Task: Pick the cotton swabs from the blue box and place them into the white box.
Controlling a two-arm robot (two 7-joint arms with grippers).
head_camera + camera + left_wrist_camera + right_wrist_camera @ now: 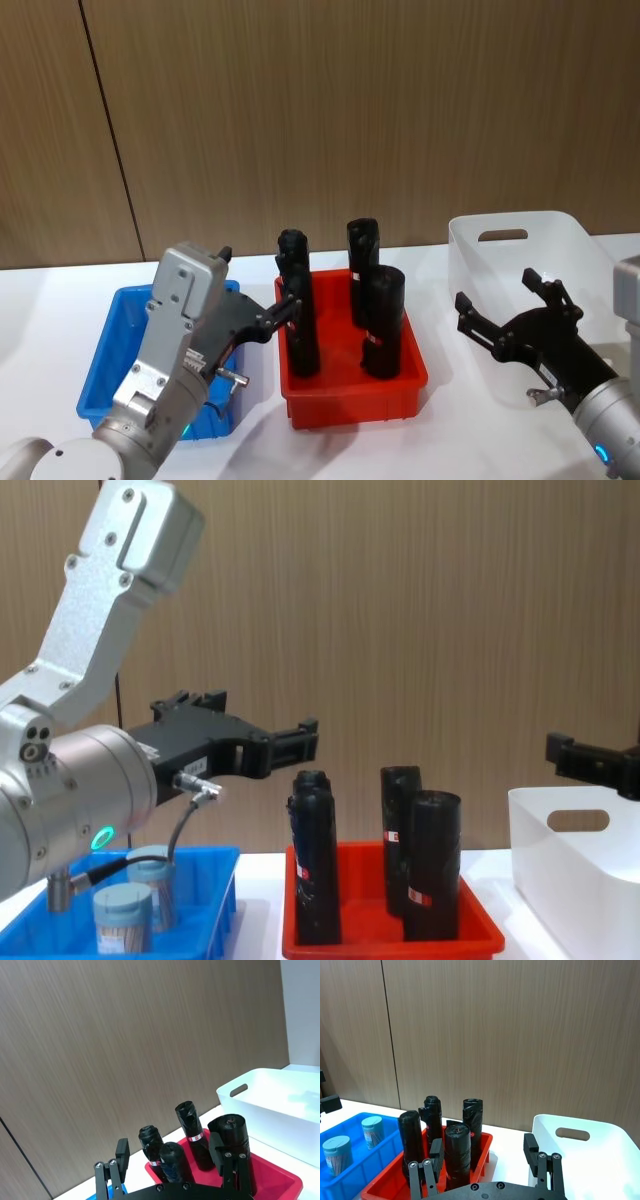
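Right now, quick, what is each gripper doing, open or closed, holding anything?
Left gripper: open, holding nothing.
Right gripper: open, holding nothing.

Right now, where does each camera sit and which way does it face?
Head: high, looking down on the blue box, red tray, white box; left gripper and right gripper show.
Chest: low, looking forward; left arm looms large.
Left wrist: behind its open fingers, facing the white box.
Right wrist: behind its open fingers, facing red tray, cotton swabs.
Shared: all see the black cylinders.
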